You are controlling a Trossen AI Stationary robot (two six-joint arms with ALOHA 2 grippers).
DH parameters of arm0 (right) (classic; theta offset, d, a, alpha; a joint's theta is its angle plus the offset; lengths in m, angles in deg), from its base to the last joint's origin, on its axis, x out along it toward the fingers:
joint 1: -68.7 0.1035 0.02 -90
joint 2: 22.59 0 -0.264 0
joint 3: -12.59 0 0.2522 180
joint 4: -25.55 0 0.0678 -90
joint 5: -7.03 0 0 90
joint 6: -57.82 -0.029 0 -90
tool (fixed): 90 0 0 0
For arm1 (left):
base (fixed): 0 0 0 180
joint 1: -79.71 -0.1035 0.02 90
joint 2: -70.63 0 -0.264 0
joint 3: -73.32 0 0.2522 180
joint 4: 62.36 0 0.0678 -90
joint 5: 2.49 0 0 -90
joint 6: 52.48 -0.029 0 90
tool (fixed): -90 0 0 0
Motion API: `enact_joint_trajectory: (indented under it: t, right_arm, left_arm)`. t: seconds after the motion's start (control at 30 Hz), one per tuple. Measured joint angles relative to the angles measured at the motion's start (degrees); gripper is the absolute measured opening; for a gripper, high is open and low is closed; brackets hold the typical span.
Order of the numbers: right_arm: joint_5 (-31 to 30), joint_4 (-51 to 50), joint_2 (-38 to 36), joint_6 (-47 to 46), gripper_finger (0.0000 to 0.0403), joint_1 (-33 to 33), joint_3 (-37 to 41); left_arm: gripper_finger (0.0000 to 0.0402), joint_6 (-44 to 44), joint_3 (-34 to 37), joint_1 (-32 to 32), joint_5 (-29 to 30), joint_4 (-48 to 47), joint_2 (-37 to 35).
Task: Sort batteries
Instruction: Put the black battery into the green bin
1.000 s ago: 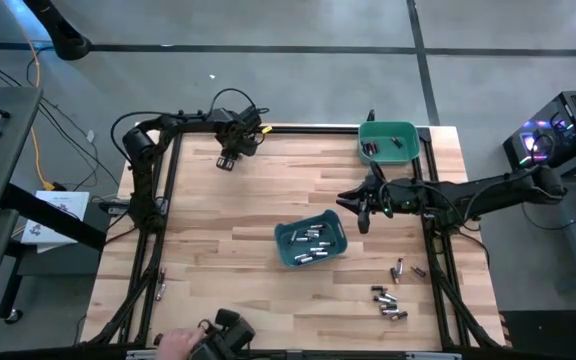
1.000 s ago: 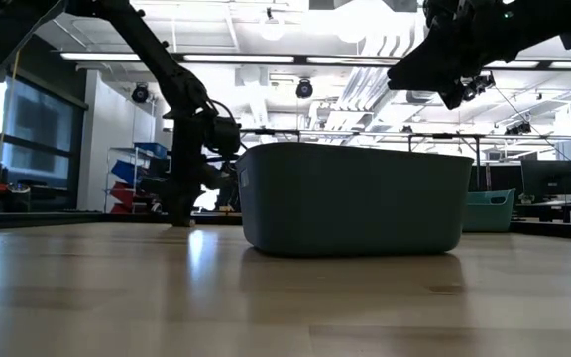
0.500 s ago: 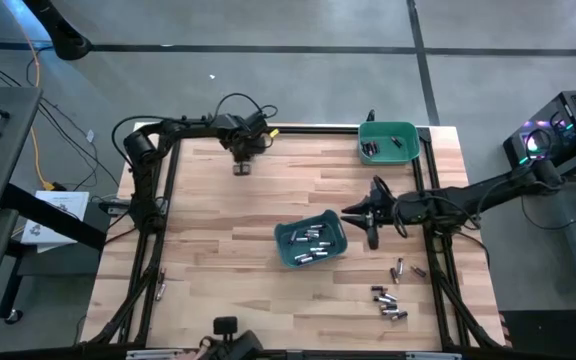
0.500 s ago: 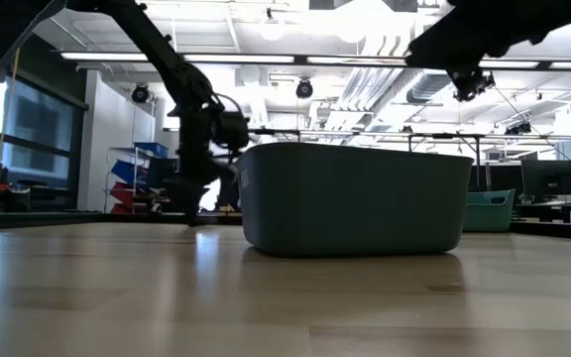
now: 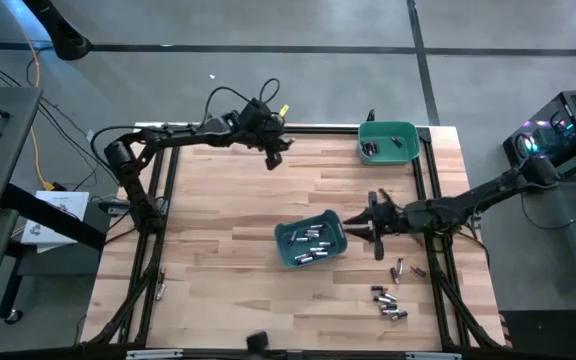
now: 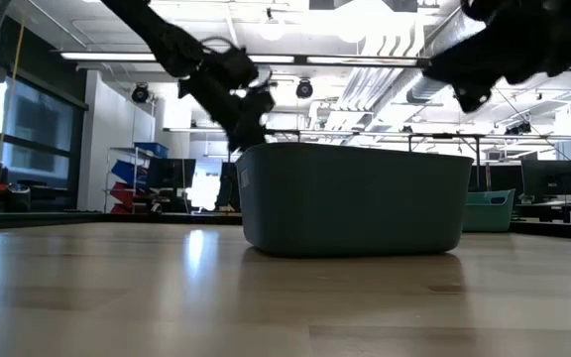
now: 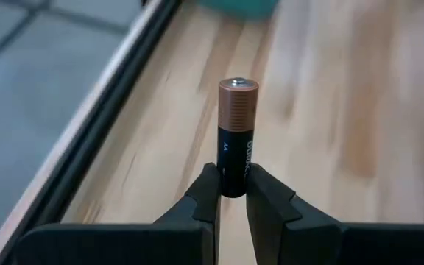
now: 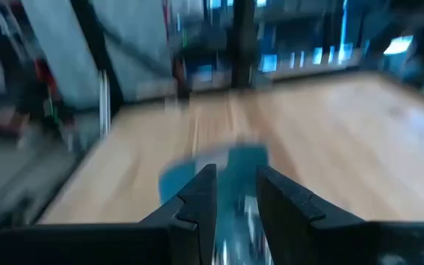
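1. One black, copper-topped battery (image 7: pixel 237 138) stands pinched in the left claw (image 7: pixel 231 193), over pale wood.
2. Right claw (image 5: pixel 377 240) (grip unreadable) hangs just beside the teal bin (image 5: pixel 336 247).
3. Only the high view shows loose cells (image 5: pixel 389 304) nearby.

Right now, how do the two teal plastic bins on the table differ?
The teal bin near the table's middle lies turned at an angle and holds mostly silvery batteries; the teal bin at the far right corner sits square to the table edge and holds a few darker batteries. Both are open-topped, the same teal colour and of like size.
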Motion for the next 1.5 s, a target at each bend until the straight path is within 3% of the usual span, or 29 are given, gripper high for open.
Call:
enact_joint_trajectory:
  t: [0.1,0.2,0.47,0.57,0.77,1.0,1.2,1.5]
  right_arm:
    - [-0.4,13.0,0.0,3.0,0.0094,-1.8,3.2]
    - [-0.4,19.2,-0.1,7.5,0.0114,-4.7,3.7]
    - [-0.9,18.7,0.0,14.0,0.0204,-14.3,-0.7]
    - [4.0,17.7,1.1,13.7,0.0221,-17.5,-2.0]
    - [12.9,17.1,5.7,11.5,0.0228,-20.4,-5.1]
    - [9.8,15.1,11.1,12.3,0.0227,-20.4,-9.7]
    - [10.2,11.9,11.7,11.4,0.0187,-20.3,-11.5]
    - [9.6,8.3,9.0,9.8,0.0031,-20.3,-11.6]
  left_arm:
    - [0.0031,3.4,0.0,3.5,-2.7,6.3,-0.7]
    - [0.0031,5.9,0.0,7.0,-4.6,11.5,-0.8]
    - [0.0031,10.7,0.0,17.0,-3.7,22.3,-0.8]
    - [0.0031,10.6,0.0,20.1,-1.2,25.8,-0.8]
    - [0.0031,10.0,0.0,23.8,1.7,28.7,-0.8]
    - [0.0031,9.8,0.0,24.8,2.0,28.9,-0.8]
    - [0.0031,9.8,0.0,24.8,2.1,29.2,-0.8]
    - [0.0038,9.1,-0.1,24.8,4.2,29.2,-0.8]
